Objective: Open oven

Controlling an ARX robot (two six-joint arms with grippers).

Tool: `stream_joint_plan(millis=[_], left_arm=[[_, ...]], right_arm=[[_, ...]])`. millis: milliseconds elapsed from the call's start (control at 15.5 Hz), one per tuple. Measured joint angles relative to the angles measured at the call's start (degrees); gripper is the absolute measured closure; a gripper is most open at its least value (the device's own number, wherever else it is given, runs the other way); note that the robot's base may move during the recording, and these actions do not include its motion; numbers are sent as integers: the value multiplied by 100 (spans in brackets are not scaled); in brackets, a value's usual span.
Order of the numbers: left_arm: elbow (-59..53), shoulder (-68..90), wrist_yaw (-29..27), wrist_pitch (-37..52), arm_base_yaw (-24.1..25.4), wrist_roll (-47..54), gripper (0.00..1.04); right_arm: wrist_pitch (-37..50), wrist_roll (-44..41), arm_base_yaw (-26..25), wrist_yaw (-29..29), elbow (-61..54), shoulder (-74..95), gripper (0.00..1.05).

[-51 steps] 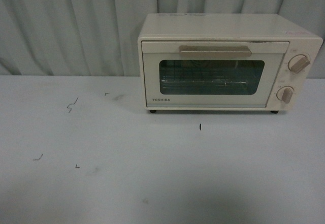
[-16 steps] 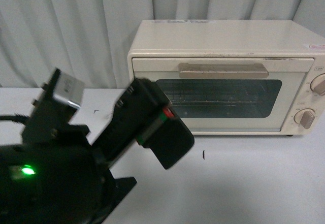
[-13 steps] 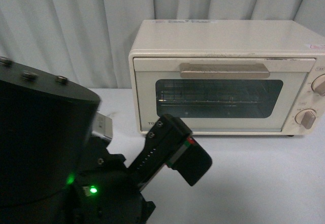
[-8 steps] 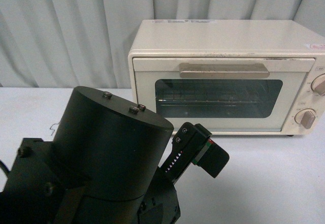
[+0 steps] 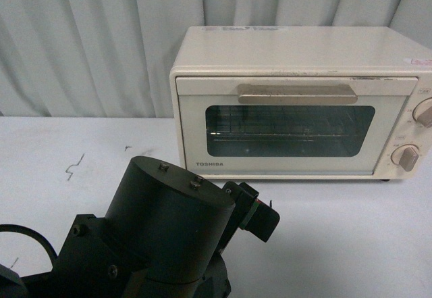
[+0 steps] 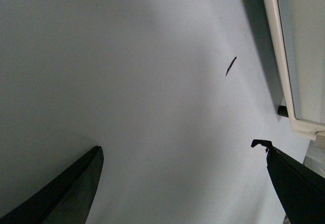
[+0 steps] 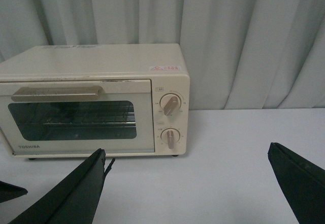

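Observation:
The cream-white TOSHIBA oven [image 5: 297, 102] stands on the white table at the back right, door shut, with its beige bar handle [image 5: 297, 94] above the glass window and two round knobs [image 5: 407, 157] at the right. It also shows in the right wrist view [image 7: 94, 99]. My left arm fills the lower left of the front view, its black tip [image 5: 256, 218] just in front of the oven's lower left corner. The left gripper [image 6: 183, 183] is open over bare table, with the oven's bottom edge [image 6: 284, 56] beside it. The right gripper [image 7: 188, 188] is open and empty, facing the oven from a distance.
A grey-white curtain [image 5: 88, 41] hangs behind the table. The white table [image 5: 351, 244] carries small black pen marks [image 5: 73, 167], one also in the left wrist view [image 6: 231, 65]. A black cable [image 5: 30, 234] loops at the lower left.
The left arm has swung into the front view; its black tip has stayed near the oven's lower edge. The oven door stays shut.

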Motion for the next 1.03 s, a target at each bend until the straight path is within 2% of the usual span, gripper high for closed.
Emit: stream_joint_plan(millis=[193,1031], left_arm=[[332,219,-83,-59,42,-162,7],[417,221,-210,-286,-17,-175,7]], right_arm=[[0,-2,0,0,0,-2,6],[0,-2,0,0,0,-2,6]])
